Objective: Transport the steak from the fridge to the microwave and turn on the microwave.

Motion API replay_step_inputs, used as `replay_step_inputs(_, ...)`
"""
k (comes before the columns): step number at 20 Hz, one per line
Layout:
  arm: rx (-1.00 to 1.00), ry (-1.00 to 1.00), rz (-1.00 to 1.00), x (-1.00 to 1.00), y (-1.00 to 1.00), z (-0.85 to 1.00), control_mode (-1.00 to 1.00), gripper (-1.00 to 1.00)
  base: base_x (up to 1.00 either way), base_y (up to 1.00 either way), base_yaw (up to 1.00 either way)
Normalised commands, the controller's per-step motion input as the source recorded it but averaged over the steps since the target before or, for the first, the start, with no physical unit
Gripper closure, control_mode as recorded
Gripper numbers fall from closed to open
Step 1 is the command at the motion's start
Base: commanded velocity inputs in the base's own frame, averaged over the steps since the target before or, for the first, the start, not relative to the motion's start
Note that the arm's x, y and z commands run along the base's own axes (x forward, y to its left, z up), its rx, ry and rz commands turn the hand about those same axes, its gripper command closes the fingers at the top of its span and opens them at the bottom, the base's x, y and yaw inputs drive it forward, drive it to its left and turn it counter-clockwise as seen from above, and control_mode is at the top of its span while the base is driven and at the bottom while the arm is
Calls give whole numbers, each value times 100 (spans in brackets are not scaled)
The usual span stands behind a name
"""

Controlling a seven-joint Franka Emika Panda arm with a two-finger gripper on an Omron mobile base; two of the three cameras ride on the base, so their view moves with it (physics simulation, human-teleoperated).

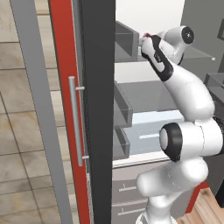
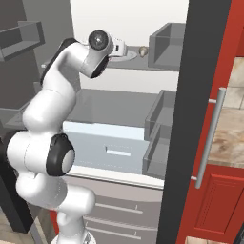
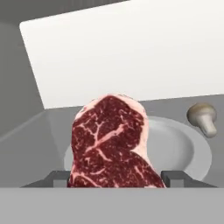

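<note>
Fridge (image 2: pixel 128 19) upper shelf: claw (image 3: pixel 117 177) clenched on steak (image 3: pixel 111 140), above grey plate (image 3: pixel 183 148); mushroom (image 3: pixel 202 117) beside.

Open shelf room beside steak (image 3: pixel 111 142); mushroom (image 3: pixel 202 117) to one side; fridge (image 3: pixel 109 57) back wall close behind.

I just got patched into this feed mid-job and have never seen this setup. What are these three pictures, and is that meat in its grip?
It is one white robot arm on a driving base, reaching into an open fridge. Two pictures come from cameras behind the arm, on its left and right. The third looks out from the hand itself. There the steak stands between the two dark fingertips, above a grey plate, with a small mushroom beside it. The jaws of the gripper press on either side of the steak; yes, they actually grip it.
</note>
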Motion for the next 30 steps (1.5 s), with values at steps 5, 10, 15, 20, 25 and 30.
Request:
replay_step_inputs(5,19,-3,5,-93,-4,80,-100,100,0,0,0)
replay_step_inputs(10,10,18,1,-100,-1,10,-100,100,0,0,0)
replay_step_inputs(15,1,17,0,-100,0,-18,-100,100,0,0,0)
replay_step_inputs(20,-7,8,0,-100,6,-73,-100,100,0,0,0)
replay_step_inputs(25,-11,0,0,-98,0,-100,-100,100,0,0,0)
replay_step_inputs(30,-11,6,0,-46,12,-79,-100,100,0,0,0)
